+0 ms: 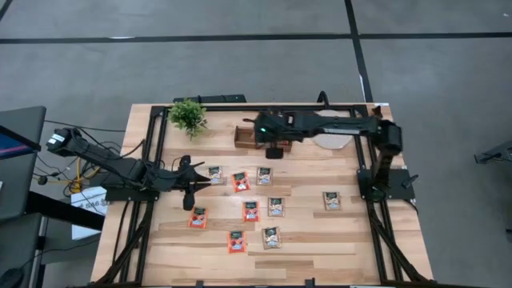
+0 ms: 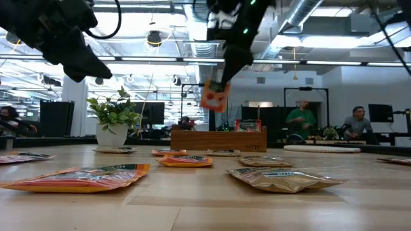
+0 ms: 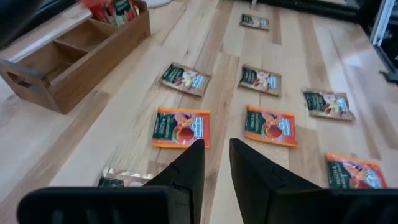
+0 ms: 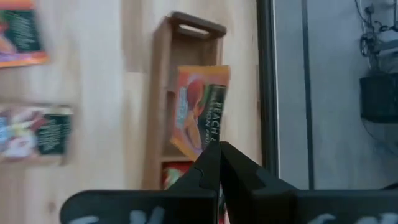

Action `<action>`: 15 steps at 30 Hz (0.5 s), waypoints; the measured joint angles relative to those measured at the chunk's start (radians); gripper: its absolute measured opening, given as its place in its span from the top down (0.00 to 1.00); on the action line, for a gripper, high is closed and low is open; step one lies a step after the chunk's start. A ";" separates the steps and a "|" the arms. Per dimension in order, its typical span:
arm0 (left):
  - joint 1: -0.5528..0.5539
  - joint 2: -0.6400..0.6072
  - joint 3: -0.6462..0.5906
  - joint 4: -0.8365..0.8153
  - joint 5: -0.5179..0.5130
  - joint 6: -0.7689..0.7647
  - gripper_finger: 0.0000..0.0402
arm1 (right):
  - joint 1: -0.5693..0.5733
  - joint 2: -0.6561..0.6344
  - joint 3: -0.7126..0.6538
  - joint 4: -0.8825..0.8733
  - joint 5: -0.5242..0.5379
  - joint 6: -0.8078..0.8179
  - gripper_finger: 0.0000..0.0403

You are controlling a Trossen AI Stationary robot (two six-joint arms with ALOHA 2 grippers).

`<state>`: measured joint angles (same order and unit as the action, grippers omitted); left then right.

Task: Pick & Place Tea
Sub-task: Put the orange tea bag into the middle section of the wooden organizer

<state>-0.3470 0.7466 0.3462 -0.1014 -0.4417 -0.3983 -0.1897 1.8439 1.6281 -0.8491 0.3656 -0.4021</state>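
Observation:
Several tea sachets lie flat on the table, some red-orange (image 1: pixel 240 182) and some pale grey-white (image 1: pixel 276 206). My right gripper (image 4: pixel 219 149) hovers over the brown wooden tray (image 1: pixel 244 136), shut on one red-orange sachet (image 2: pixel 214 96). More red sachets stand in one tray compartment (image 2: pixel 247 124). My left gripper (image 3: pixel 216 155) moves slowly well above the table's left part with a narrow gap between its fingers, holding nothing. A pale sachet (image 3: pixel 124 179) lies just beside it, and an orange one (image 3: pixel 180 127) lies ahead. My right gripper pinches the red-orange sachet by its upper edge (image 4: pixel 210 138) between the two fingertips. The fingers come from above, pointing down. The sachet hangs tilted below them, lifted clear above the tray (image 4: pixel 180 93).
A potted plant (image 1: pixel 188 117) stands at the far left of the table, next to the tray. A round pale disc (image 1: pixel 334 141) lies right of the tray under my right arm. Black frame rails run along the table's sides. People sit in the room beyond.

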 joint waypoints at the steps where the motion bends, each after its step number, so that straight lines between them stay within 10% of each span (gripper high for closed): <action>1: 0.000 0.012 0.000 0.000 0.000 -0.006 0.83 | -0.011 0.027 0.021 -0.003 0.000 -0.012 1.00; 15: 0.000 0.147 0.000 0.006 -0.001 -0.017 0.83 | -0.116 0.193 0.114 -0.048 -0.008 -0.052 1.00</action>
<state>-0.3470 0.8940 0.3462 -0.0959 -0.4423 -0.4152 -0.3054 2.0365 1.7420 -0.8969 0.3576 -0.4543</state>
